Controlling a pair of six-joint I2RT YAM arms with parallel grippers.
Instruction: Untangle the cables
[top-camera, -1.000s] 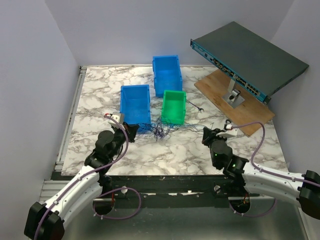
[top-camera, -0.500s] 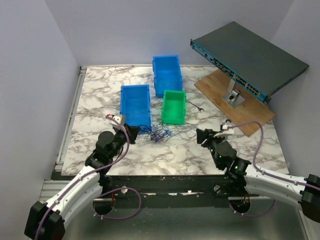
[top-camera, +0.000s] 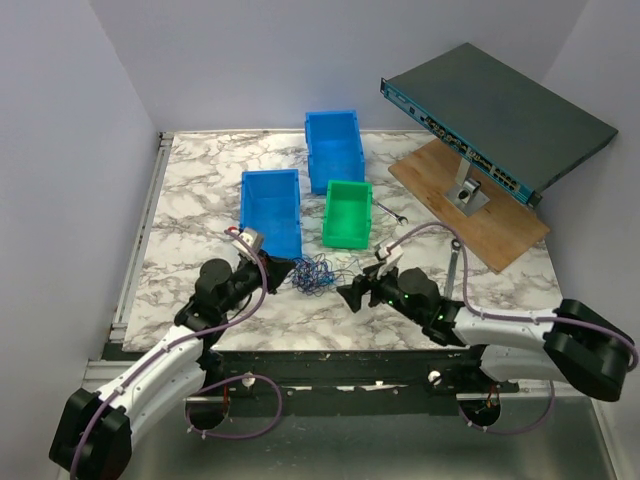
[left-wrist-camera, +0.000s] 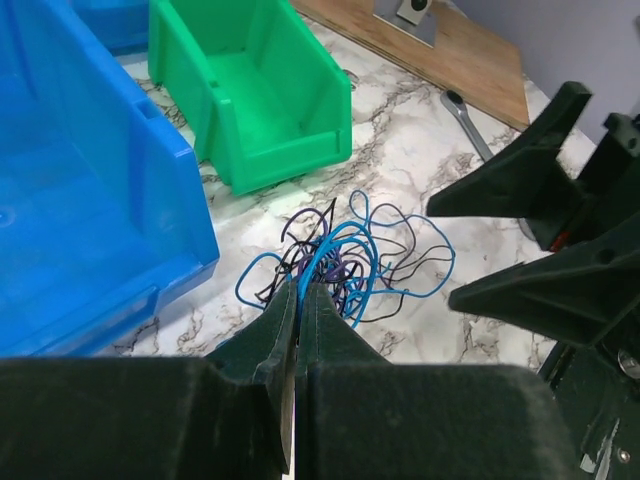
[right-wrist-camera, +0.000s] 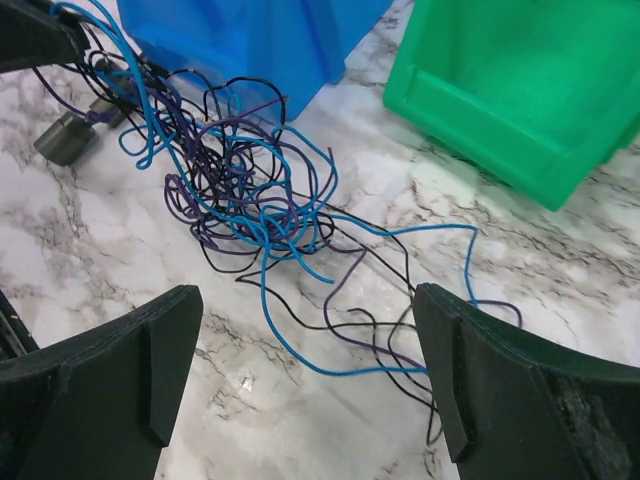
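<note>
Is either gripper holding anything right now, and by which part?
The left gripper pinches the cables by strands at the tangle's edge nearest it. The right gripper is open, holding nothing.

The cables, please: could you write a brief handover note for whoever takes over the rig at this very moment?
Left hand: shut on strands at the tangle's edge.
Right hand: open, empty, facing the tangle.
Cables: one knotted bundle on the table, before the blue bin and green bin.
Done: nothing separated yet.
Left: tease each strand free.
</note>
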